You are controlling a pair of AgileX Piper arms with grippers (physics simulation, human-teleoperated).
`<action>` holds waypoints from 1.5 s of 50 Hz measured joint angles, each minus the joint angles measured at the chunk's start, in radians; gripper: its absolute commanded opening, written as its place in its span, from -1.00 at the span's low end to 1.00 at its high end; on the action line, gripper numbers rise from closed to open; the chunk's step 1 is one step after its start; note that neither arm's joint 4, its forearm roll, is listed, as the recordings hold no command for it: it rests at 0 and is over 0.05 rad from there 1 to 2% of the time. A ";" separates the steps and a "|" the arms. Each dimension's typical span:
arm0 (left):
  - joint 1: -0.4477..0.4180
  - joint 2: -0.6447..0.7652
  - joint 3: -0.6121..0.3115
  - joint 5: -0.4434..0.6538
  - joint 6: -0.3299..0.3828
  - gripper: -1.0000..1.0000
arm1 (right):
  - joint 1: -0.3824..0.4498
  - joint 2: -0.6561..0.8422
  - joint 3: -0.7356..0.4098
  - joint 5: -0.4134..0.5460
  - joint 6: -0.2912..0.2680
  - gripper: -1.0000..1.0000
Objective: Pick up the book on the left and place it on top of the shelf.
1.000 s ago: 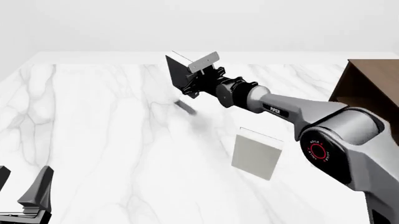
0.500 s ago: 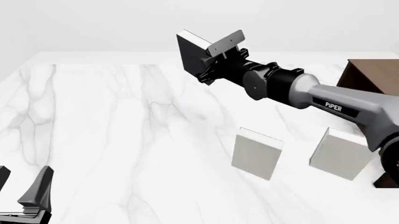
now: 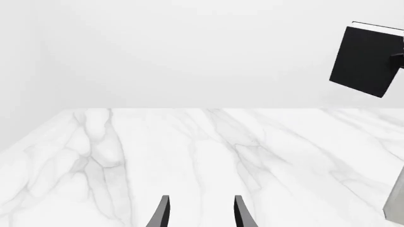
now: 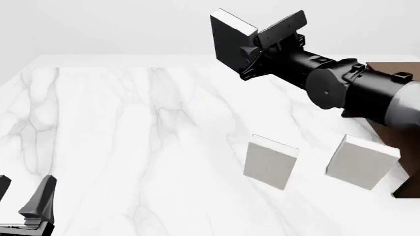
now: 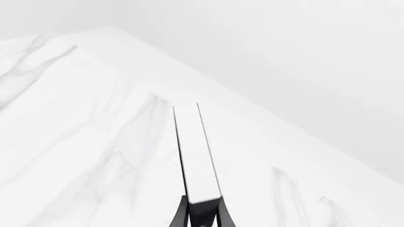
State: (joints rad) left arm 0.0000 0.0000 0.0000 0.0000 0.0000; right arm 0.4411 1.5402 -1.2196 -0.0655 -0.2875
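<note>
The book (image 4: 228, 40), thin with a dark charcoal cover and a light page edge, is held upright high above the table, at the back and right of centre. My right gripper (image 4: 248, 53) is shut on it. In the right wrist view the fingers (image 5: 183, 215) clamp the book's light page edge (image 5: 197, 156). The book also shows in the left wrist view (image 3: 366, 60). The dark brown shelf (image 4: 392, 69) shows at the right edge, mostly hidden behind my right arm. My left gripper (image 4: 23, 196) is open and empty at the front left corner, low over the table (image 3: 202, 213).
Two thicker pale grey-white books stand upright on the white marble table (image 4: 118, 123), one near the middle front (image 4: 270, 161) and one to its right (image 4: 361, 162), close to the shelf. A sliver of a pale book shows in the left wrist view (image 3: 396, 198).
My right arm has lifted the dark book higher and carried it to the right, toward the shelf. The second pale book has come into view. My left arm has not moved.
</note>
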 measured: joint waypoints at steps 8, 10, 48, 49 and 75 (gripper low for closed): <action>0.000 0.000 0.000 0.000 0.000 1.00 | -0.027 -0.112 0.062 0.029 -0.025 -1.00; 0.000 0.000 0.000 0.000 0.000 1.00 | -0.036 -0.141 0.075 0.038 -0.032 -1.00; 0.000 0.000 0.000 0.000 0.000 1.00 | -0.235 -0.548 0.267 0.168 -0.104 -1.00; 0.000 0.000 0.000 0.000 0.000 1.00 | -0.241 -0.554 0.270 0.171 -0.106 -1.00; 0.000 0.000 0.000 0.000 0.000 1.00 | -0.372 -0.678 0.293 0.250 -0.196 -1.00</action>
State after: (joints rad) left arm 0.0000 0.0000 0.0000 0.0000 0.0000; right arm 0.0692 0.8620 -0.9265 0.1850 -0.4835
